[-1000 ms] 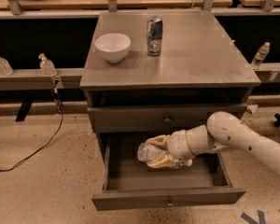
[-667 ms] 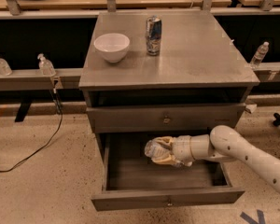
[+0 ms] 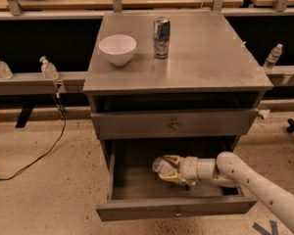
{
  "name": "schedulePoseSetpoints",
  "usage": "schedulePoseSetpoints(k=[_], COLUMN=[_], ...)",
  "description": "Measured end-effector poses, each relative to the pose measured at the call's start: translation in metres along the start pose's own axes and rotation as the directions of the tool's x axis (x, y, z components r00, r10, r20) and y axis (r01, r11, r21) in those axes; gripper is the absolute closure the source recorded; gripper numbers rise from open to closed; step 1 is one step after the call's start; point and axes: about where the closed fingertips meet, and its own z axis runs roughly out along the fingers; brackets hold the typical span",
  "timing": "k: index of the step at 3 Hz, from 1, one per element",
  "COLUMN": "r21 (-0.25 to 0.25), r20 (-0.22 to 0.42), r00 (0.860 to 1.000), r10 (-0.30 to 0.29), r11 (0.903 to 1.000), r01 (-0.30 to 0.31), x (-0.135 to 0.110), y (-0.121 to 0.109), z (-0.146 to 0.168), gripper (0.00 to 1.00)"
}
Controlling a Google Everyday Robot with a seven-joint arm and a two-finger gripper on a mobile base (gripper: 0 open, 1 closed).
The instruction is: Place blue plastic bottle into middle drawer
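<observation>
The middle drawer (image 3: 137,190) is pulled open at the bottom of the grey cabinet. My gripper (image 3: 167,170) reaches into it from the right, low over the drawer's floor. It is opening around the blue plastic bottle (image 3: 161,165), a small clear crinkly bottle that lies sideways between the yellowish fingers (image 3: 172,176), inside the drawer near its middle. My white arm (image 3: 245,177) comes in from the lower right over the drawer's right side.
On the cabinet top (image 3: 210,58) stand a white bowl (image 3: 117,49) and an upright blue-silver can (image 3: 161,30). The drawer above (image 3: 175,124) with a round knob is closed. Small clear pump bottles (image 3: 48,68) stand on the left ledge, another bottle (image 3: 273,57) on the right. A black cable (image 3: 49,146) runs across the floor.
My gripper has carried the bottle further back and lower into the open drawer. The arm has stretched further in.
</observation>
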Motion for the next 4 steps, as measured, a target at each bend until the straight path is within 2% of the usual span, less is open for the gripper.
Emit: schedulePoseSetpoints(k=[3,4], r21=[-0.011,-0.014], r20=[0.005,0.007], r00=[1.0,1.0], r10=[-0.002,-0.002], r11=[0.9999,0.9999], r01=[0.002,0.002], x=[-0.0032,-0.0039], y=[0.0026,0.0037], z=[0.0058,0.008], gripper=[0.13,0.0])
